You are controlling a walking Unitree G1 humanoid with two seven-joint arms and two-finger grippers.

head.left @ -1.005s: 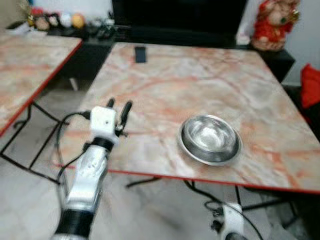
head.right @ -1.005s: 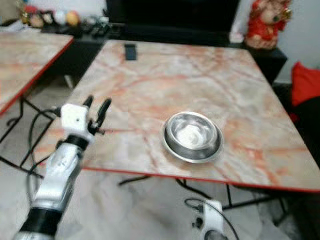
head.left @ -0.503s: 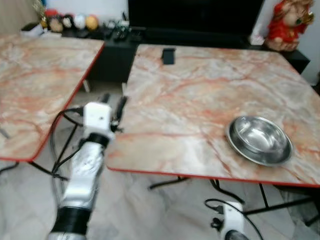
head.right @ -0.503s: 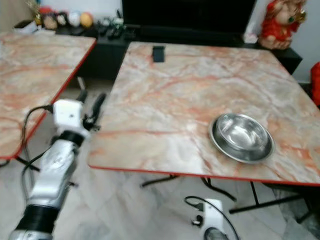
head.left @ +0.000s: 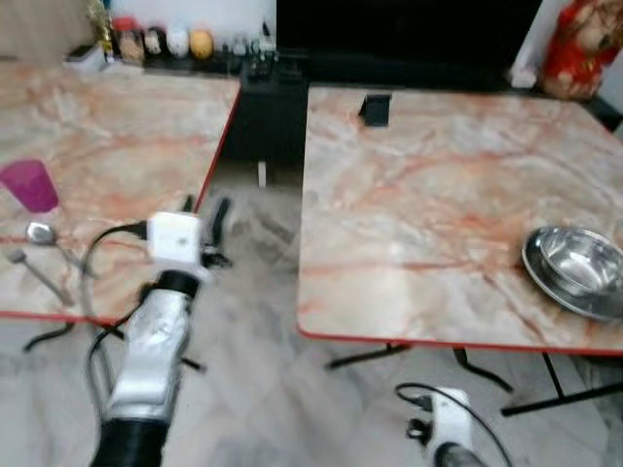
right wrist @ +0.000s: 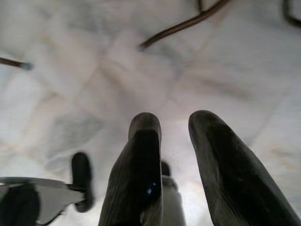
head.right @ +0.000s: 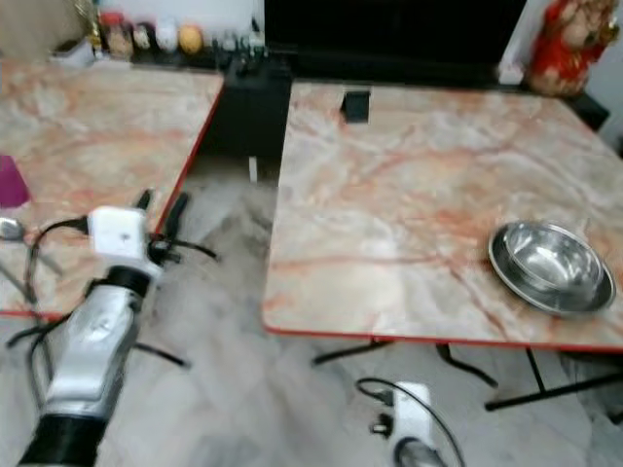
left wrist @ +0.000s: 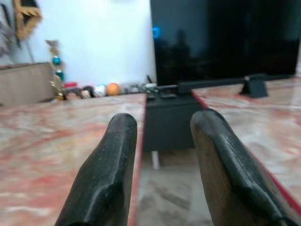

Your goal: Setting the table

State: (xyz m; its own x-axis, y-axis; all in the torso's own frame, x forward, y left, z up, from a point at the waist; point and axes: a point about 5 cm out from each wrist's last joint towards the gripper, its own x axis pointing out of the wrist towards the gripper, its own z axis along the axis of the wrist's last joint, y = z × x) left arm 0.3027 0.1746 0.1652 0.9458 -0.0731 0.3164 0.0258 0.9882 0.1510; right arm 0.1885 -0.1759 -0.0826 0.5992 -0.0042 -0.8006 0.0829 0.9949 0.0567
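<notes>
With its fingers parted and empty, the left gripper (head.left: 205, 226) hovers over the gap between tables, so reaching for the spoon (head.left: 41, 233) could clip the left table (head.left: 117, 136) edge, far from the bowl (head.left: 576, 269).

This is a home living and dining room. Two marble-patterned folding tables (head.left: 438, 214) stand on a pale tiled floor (head.left: 253, 389) before a large dark television (left wrist: 225, 42) on a low black cabinet (head.left: 268, 107). Small ornaments (head.left: 161, 41) and a red figurine (head.left: 576, 49) line the cabinet.
</notes>
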